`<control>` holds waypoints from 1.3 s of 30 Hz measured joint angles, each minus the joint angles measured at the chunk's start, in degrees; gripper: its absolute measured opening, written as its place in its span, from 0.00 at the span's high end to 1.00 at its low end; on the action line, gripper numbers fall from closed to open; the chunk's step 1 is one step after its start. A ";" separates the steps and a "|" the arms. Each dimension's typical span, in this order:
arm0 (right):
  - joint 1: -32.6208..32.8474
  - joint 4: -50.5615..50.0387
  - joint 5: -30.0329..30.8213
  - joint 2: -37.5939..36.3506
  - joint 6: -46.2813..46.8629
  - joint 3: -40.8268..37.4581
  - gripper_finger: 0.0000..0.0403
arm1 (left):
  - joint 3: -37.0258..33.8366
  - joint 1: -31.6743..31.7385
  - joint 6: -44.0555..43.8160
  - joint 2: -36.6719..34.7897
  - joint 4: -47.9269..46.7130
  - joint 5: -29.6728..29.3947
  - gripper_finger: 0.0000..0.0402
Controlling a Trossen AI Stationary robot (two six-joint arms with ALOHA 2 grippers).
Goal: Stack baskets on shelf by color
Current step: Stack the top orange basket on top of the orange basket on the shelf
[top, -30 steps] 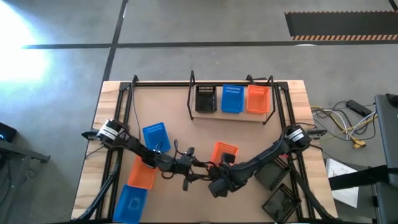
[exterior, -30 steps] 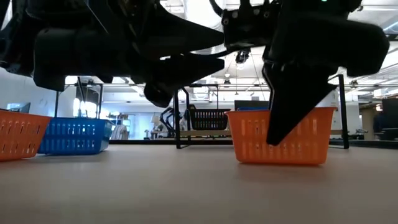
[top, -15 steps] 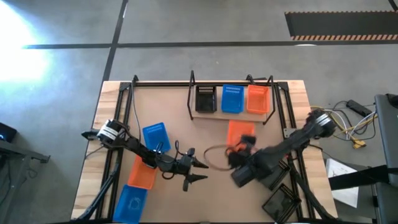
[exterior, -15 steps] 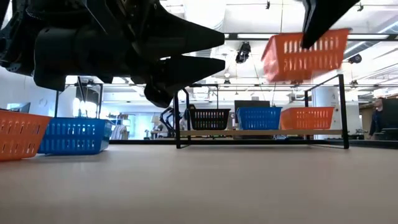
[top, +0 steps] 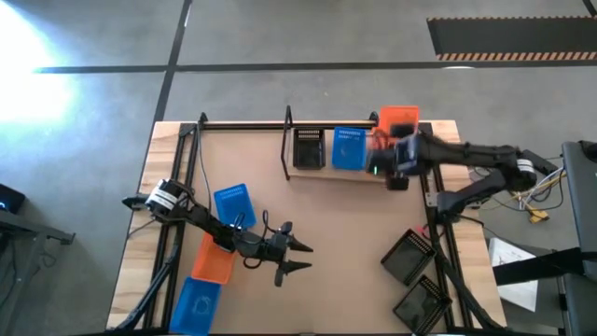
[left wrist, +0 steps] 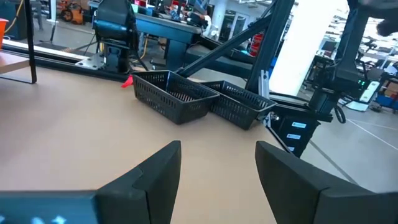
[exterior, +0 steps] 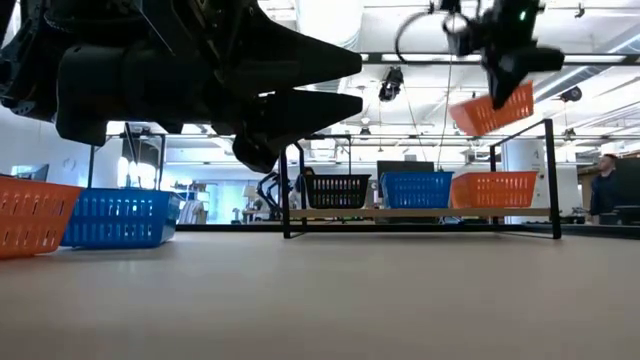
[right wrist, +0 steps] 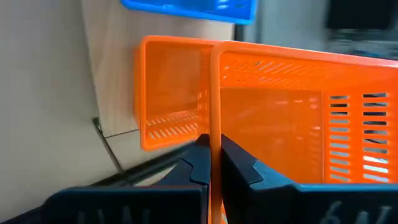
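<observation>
One orange basket [right wrist: 273, 118] hangs tilted in the air above the shelf [exterior: 420, 214], its rim pinched between the closed fingers of the right gripper [right wrist: 212, 163]. It sits over the orange basket on the shelf [exterior: 493, 189], apparently not touching it, though the blur makes that hard to judge. Beside that on the shelf stand a blue basket [top: 348, 147] and a black basket [top: 309, 147]. The left gripper [top: 297, 258] waits well away from the shelf, fingers spread and empty.
</observation>
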 joint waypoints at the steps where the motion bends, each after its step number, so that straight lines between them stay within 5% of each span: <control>1: -3.07 2.55 -2.09 -0.60 -3.58 -1.07 0.98 | 0.00 0.04 0.02 -0.02 0.00 0.00 0.52; 7: -15.75 13.89 -13.70 -0.24 -15.88 -4.20 0.98 | 0.02 0.52 -0.07 -0.02 -0.07 0.00 0.52; 16: -17.62 13.73 -19.95 4.49 -19.33 -4.42 0.98 | 0.02 0.52 -0.35 -0.03 -0.09 0.00 0.52; 31: -17.62 12.49 -19.96 7.70 -16.27 -4.63 0.97 | 0.04 0.52 -0.45 -0.04 -1.40 0.00 0.52; 39: -17.62 12.70 -19.42 4.57 -12.98 -4.89 0.77 | 0.04 0.52 -0.46 -0.04 -1.42 0.00 0.52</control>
